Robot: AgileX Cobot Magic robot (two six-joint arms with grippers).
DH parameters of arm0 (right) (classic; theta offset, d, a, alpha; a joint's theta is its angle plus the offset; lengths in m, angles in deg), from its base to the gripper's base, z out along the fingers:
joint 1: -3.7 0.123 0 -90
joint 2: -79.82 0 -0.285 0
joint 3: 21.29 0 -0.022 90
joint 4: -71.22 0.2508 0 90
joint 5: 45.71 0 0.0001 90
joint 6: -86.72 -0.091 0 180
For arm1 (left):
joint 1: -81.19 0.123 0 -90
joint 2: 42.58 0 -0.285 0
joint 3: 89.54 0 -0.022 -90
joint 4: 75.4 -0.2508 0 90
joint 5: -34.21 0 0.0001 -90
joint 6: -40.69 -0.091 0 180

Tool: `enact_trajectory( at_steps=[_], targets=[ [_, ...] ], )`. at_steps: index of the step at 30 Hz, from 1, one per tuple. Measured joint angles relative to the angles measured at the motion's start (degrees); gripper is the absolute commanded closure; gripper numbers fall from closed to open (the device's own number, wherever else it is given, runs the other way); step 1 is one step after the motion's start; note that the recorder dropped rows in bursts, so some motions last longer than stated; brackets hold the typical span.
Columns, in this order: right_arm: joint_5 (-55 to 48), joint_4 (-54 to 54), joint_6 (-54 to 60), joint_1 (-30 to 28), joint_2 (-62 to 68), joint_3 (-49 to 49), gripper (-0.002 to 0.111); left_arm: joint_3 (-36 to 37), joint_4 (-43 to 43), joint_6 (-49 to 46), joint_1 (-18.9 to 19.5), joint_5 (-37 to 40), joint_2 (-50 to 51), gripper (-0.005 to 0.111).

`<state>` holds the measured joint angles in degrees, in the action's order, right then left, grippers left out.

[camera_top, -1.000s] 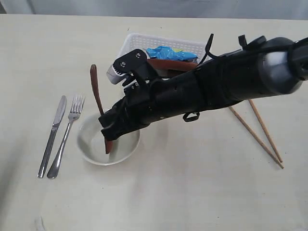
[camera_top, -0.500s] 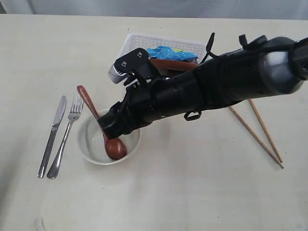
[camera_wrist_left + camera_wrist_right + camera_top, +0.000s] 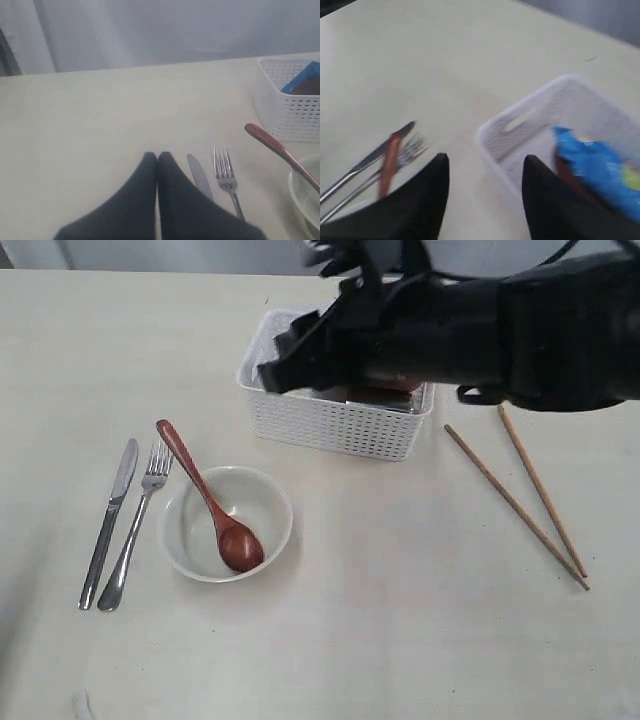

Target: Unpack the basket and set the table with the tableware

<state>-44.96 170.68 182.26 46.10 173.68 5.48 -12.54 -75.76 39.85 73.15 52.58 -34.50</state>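
Note:
The white basket (image 3: 340,425) stands at the back of the table (image 3: 380,630), holding a reddish-brown plate (image 3: 568,176). My right gripper (image 3: 275,372) hovers open and empty over the basket's left end (image 3: 485,161). In front sits the cream bowl (image 3: 185,532) with the wooden spoon (image 3: 210,502) resting in it, handle over the rim. A steel knife (image 3: 110,522) and fork (image 3: 140,522) lie left of the bowl. Two chopsticks (image 3: 515,502) lie at the right. My left gripper (image 3: 157,158) is shut on nothing, well above the table near the knife (image 3: 198,176).
A blue snack bag (image 3: 595,161) lies in the basket on top of the plate. The right arm's black body covers most of the basket's inside in the exterior view. A pale curtain hangs behind the table's far edge.
My right gripper opened and let the spoon go; it now rests in the bowl. The right arm then pulled up and back from the bowl to over the basket.

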Motion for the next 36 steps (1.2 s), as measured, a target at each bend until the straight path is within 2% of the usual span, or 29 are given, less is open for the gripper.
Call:
enact_trajectory(
  at_steps=[8,10,12,16,21,23,26,30,34,36],
  targets=[
    [34.86,0.1,0.36,0.0,-5.36,0.1,0.071,0.0,0.0,0.0,0.0,0.0,0.0,0.107],
    [39.82,0.1,0.81,0.0,-5.36,0.85,0.072,0.0,0.0,0.0,0.0,0.0,0.0,0.107],
    [40.15,0.21,0.55,-0.69,-5.36,2.02,0.072,0.0,0.0,0.0,0.0,0.0,0.0,0.107],
    [28.29,0.42,-5.25,-6.25,-5.36,4.98,0.072,0.0,0.0,0.0,0.0,0.0,0.0,0.107],
    [-1.71,1.28,-17.02,-22.12,-4.04,8.24,0.072,0.0,0.0,0.0,0.0,0.0,0.0,0.107],
    [-10.82,-1.61,-21.13,-27.69,-2.55,8.61,0.072,0.0,0.0,0.0,0.0,0.0,0.0,0.107],
    [-16.68,-13.95,-30.35,-34.11,-0.72,8.6,0.072,0.0,0.0,0.0,0.0,0.0,0.0,0.107],
    [-17.81,-42.12,-50.68,-40.53,1.04,8.6,0.072,0.0,0.0,0.0,0.0,0.08,0.0,0.107],
    [-22.47,-69.25,-72.28,-43.57,3.64,6.81,0.071,0.0,0.0,0.0,0.0,0.08,0.0,0.107],
    [-27.15,-78.74,-79.54,-43.75,5.4,4.94,0.07,0.0,0.0,0.0,0.0,0.08,0.0,0.107]
  ],
)
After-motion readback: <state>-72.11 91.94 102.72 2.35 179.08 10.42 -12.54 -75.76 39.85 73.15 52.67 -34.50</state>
